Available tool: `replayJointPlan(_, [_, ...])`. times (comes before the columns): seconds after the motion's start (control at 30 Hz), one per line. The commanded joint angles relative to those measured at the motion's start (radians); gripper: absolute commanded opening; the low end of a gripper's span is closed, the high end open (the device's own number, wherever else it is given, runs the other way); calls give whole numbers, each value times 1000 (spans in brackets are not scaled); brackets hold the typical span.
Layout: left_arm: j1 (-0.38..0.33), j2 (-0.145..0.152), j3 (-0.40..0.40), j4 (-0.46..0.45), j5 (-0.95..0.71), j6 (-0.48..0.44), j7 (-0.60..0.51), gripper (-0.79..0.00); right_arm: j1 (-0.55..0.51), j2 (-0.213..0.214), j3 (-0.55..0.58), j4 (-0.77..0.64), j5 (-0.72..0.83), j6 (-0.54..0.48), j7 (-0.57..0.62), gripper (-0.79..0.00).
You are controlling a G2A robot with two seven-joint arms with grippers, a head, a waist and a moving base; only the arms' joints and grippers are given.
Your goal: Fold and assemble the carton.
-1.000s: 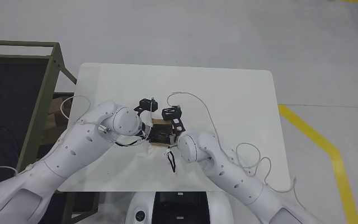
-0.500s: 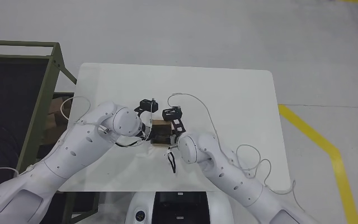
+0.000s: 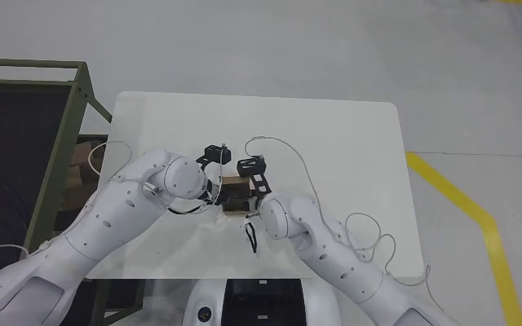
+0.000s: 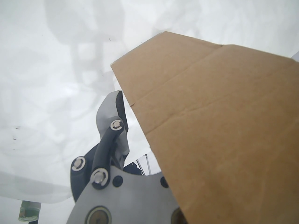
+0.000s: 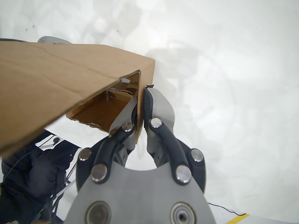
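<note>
The table (image 3: 342, 130) carries the work, with a rack (image 3: 49, 122) off its left side. The left arm (image 3: 139, 204) comes in from the left and the right arm (image 3: 326, 244) from the right, meeting near the table's front middle. Between them is the carton (image 3: 236, 198), a brown box partly raised, well apart from the far edge. I cannot tell whether it rests on the table or is held just off it. From the right wrist its end gapes open, with loose flaps inside and a broad panel slanting over the mouth.

The right gripper (image 5: 140, 99) is clenched on the carton's side wall, the board nipped between its pads. The left gripper (image 3: 217, 194) lies at the carton's opposite side. It is partly open and does not grip, though a creased panel covers part of it. A small black loop (image 3: 249, 235) hangs from the right arm's wrist just in front of the carton.

Over the last second the right arm has edged slightly rightward, and from above the carton has narrowed a little on its left side. The left arm has scarcely moved. I judge this a small pull bringing the walls toward square. The open end is not yet folded, so most of the assembly seems still ahead, and the pinched wall could crease if pressed harder
</note>
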Motion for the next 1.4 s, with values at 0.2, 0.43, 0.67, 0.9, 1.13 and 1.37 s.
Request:
replayJointPlan(0.2, [16, 3, -30, -17, -7, -11, 1, -154, -13, -3, 9, -11, -14, -5, 1, -477])
replayJointPlan(0.43, [53, 21, -105, -72, -43, -37, 4, -74, -38, -5, 27, -30, -9, -13, -32, -354])
replayJointPlan(0.67, [125, 54, -241, -128, -92, -74, -5, -15, -90, 8, 100, -77, 15, -42, -66, -74])
replayJointPlan(0.9, [198, 78, -343, -172, -109, -95, -4, -22, -155, 26, 166, -145, 7, -74, -74, -12])
replayJointPlan(1.13, [271, 93, -472, -190, -224, -134, 68, 0, -230, 45, 247, -218, 35, -128, -97, 0])
replayJointPlan(1.37, [311, 94, -527, -163, -268, -99, 166, 0, -286, 62, 291, -266, 49, -208, -100, 0])
